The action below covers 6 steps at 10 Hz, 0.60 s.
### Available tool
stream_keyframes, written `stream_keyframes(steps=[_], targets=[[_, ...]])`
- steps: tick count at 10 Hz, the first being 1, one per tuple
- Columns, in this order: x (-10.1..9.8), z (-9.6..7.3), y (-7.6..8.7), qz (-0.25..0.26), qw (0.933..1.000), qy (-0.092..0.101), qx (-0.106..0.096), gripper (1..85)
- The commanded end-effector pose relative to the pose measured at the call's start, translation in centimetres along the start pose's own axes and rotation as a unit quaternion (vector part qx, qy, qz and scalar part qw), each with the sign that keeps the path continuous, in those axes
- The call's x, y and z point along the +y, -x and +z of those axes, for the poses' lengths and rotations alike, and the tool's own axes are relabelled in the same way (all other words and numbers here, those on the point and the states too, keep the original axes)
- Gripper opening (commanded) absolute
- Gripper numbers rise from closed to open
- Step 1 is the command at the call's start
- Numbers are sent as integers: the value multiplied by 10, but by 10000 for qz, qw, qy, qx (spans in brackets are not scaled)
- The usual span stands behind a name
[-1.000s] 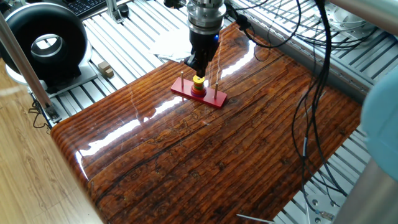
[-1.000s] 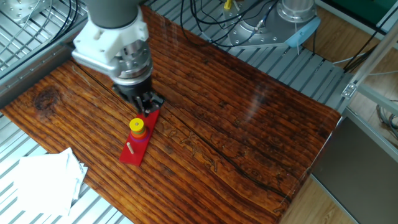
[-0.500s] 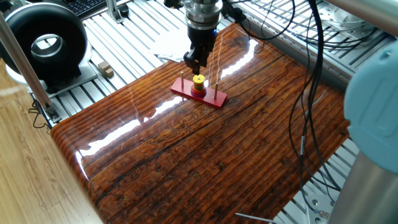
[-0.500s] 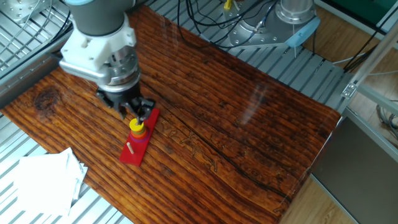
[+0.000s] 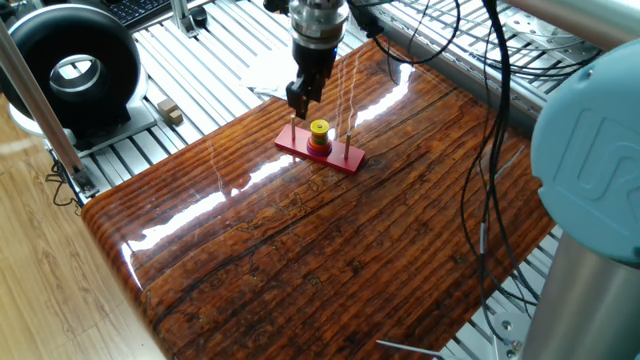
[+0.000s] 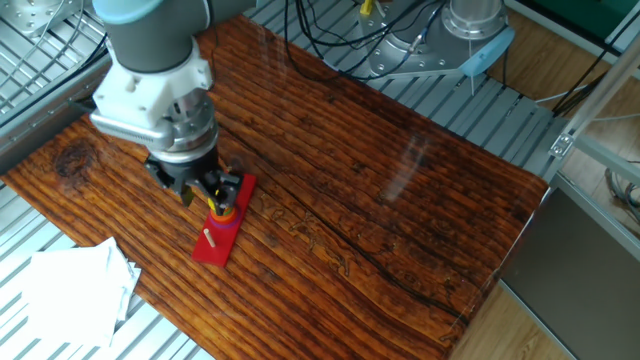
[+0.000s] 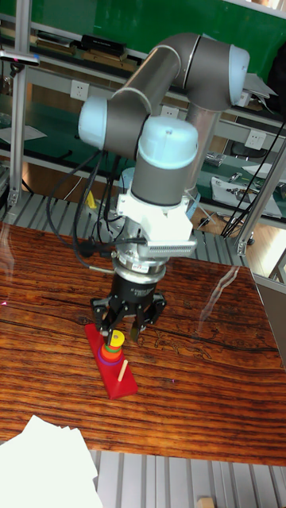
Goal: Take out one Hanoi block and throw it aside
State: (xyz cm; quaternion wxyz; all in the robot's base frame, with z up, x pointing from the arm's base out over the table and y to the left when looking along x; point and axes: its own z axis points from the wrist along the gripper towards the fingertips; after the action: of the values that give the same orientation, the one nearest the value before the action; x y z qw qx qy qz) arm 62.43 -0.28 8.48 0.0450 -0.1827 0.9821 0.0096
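The Hanoi block (image 5: 319, 127) is a small yellow disc on top of orange and red discs on the middle peg of the flat red base (image 5: 341, 158). My gripper (image 5: 298, 100) hangs just above and beside this stack. In the tall fixed view the gripper (image 7: 123, 324) is open, its fingers spread to either side above the yellow disc (image 7: 117, 338). Nothing is held. In the other fixed view the gripper (image 6: 210, 190) partly covers the disc (image 6: 220, 207), and the red base (image 6: 222, 240) with a bare peg (image 6: 210, 237) shows below it.
The glossy wooden tabletop (image 5: 330, 250) rests on a slatted metal bench. White paper (image 6: 70, 290) lies off its edge near the base. A black ring-shaped device (image 5: 75, 70) and a small wooden block (image 5: 168, 112) stand at the left. Cables (image 5: 490, 150) hang at the right.
The gripper has shifted sideways along the base, to just above and beside the stack. The discs and base have not moved.
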Motion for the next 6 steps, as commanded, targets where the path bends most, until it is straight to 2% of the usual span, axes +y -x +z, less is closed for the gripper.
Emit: stream_keyframes(steps=[1,3,6], targets=[[7,13,-6,-143,9999,-43,57,510],[13,20,-16,-173,9998,-26,100,520],[3,24,-20,-300,9994,-74,122,557]])
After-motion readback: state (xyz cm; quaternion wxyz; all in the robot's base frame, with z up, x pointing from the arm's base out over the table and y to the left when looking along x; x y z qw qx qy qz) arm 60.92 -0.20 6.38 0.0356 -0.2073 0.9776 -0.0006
